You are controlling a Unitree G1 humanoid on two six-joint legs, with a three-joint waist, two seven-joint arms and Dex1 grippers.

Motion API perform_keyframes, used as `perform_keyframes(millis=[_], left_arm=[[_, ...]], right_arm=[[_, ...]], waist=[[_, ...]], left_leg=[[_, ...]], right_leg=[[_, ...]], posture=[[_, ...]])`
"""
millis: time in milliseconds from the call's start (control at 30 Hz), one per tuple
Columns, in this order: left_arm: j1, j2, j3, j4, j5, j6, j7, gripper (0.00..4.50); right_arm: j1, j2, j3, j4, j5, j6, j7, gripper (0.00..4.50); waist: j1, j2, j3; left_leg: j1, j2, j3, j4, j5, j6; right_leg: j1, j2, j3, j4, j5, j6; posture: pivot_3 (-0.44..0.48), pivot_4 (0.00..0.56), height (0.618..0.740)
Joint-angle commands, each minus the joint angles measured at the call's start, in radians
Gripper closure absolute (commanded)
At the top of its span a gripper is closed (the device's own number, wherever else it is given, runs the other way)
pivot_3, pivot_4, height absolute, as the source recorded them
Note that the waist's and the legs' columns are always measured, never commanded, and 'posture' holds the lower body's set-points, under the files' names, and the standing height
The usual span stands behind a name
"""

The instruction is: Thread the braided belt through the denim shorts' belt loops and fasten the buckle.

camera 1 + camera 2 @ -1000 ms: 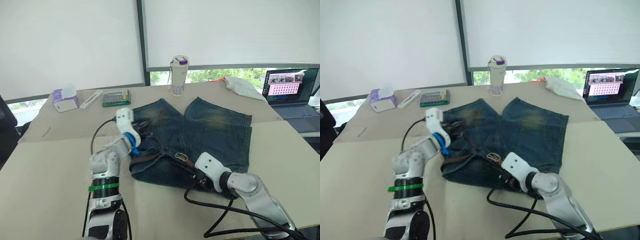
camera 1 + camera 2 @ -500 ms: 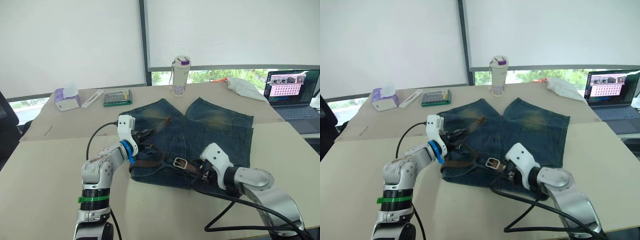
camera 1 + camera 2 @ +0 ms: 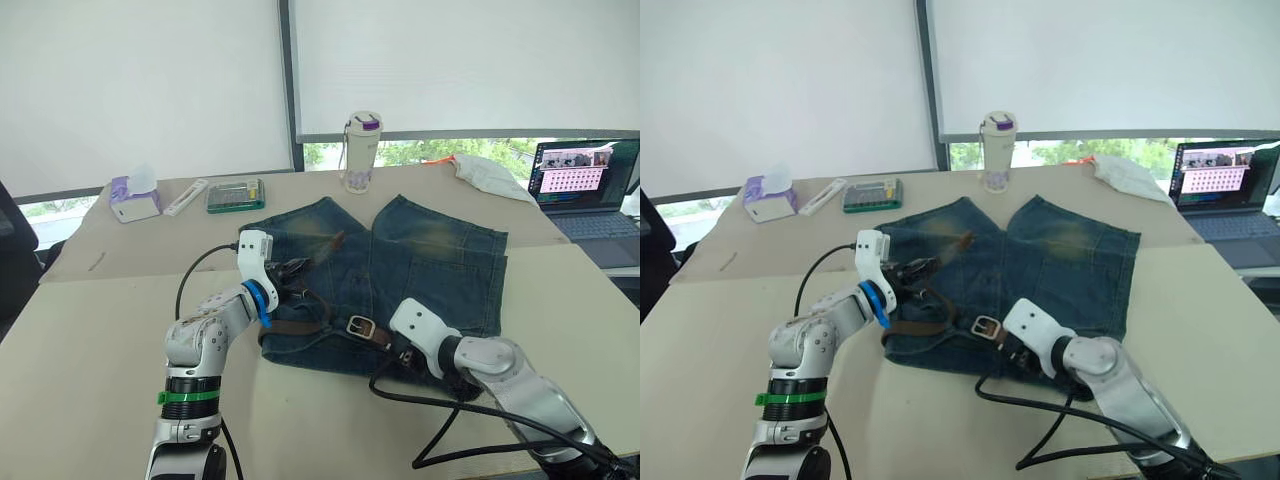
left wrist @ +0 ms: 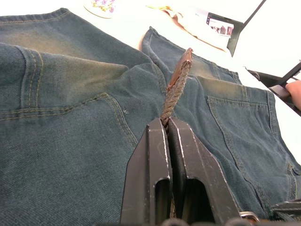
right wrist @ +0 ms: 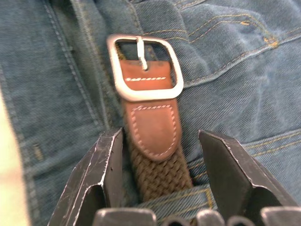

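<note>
The denim shorts (image 3: pixel 420 262) lie flat on the table with the waistband toward me. The braided belt (image 3: pixel 300 325) runs along the waistband. My left gripper (image 4: pixel 167 126) is shut on the strap near its tip (image 4: pixel 184 59), which sticks out past the fingers over the left leg. The silver buckle (image 5: pixel 143 68) lies flat on the denim just ahead of my right gripper (image 5: pixel 162 153). That gripper is open, with a finger on each side of the strap. A belt loop (image 5: pixel 181 200) crosses over the strap between the fingers.
At the table's far side stand a white tumbler (image 3: pixel 360 150), a green box (image 3: pixel 233 194), a tissue box (image 3: pixel 133 197) and a crumpled white cloth (image 3: pixel 490 175). A laptop (image 3: pixel 585 180) is open at the right. A black cable (image 3: pixel 440 425) loops on the table by my right arm.
The camera rose and steadied early on. My right gripper has slid a little left, closer to the buckle. The left gripper keeps its hold on the strap.
</note>
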Motion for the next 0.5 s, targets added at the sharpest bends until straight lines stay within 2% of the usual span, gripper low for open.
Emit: perform_keyframes(millis=[33,167,200,333,400,500], left_arm=[[-0.017,0.008,-0.006,-0.018,-0.015,-0.034,-0.009,4.5],[-0.009,0.015,-0.02,-0.021,-0.009,-0.046,-0.02,4.5],[-0.006,0.021,-0.03,-0.025,-0.006,-0.056,-0.03,4.5],[0.003,0.056,-0.078,-0.043,0.008,-0.104,-0.083,4.5],[0.016,0.107,-0.148,-0.064,0.05,-0.184,-0.157,4.5],[0.03,0.166,-0.246,-0.082,0.119,-0.321,-0.246,4.5]], right_arm=[[-0.018,0.008,-0.036,-0.016,0.001,-0.006,-0.02,2.89],[-0.006,0.007,-0.052,-0.03,0.01,0.002,-0.023,4.25],[0.002,0.019,-0.069,-0.039,0.023,0.01,-0.028,4.42],[0.03,0.109,-0.192,-0.083,0.103,0.076,-0.059,4.42],[0.036,0.19,-0.299,-0.107,0.158,0.135,-0.09,4.42],[0.04,0.256,-0.392,-0.127,0.206,0.199,-0.119,4.42]], waist=[[0.002,0.0,0.0],[0.002,0.0,0.0],[0.002,0.0,0.0],[0.001,0.0,0.0],[-0.001,0.0,0.0],[0.001,0.001,0.0]], left_leg=[[0.0,0.0,0.0,0.0,0.0,0.0],[0.0,0.0,0.0,0.0,0.0,0.0],[0.0,0.0,0.0,0.0,0.0,0.0],[0.0,0.0,0.0,0.0,0.0,0.0],[0.0,0.0,0.0,0.0,0.0,0.0],[0.0,0.0,0.0,-0.001,0.0,0.0]], right_leg=[[0.0,0.0,0.0,0.0,0.0,0.0],[0.0,0.0,0.0,0.0,0.0,0.0],[0.0,0.0,0.0,0.0,0.0,0.0],[0.0,0.0,0.0,0.0,0.0,0.0],[0.0,0.0,0.001,0.0,0.0,0.0],[-0.001,0.0,0.001,0.0,0.0,0.0]], posture=[[0.0,0.15,0.74],[0.0,0.15,0.74],[0.0,0.15,0.74],[0.0,0.15,0.74],[0.0,0.15,0.74],[0.0,0.15,0.74]])
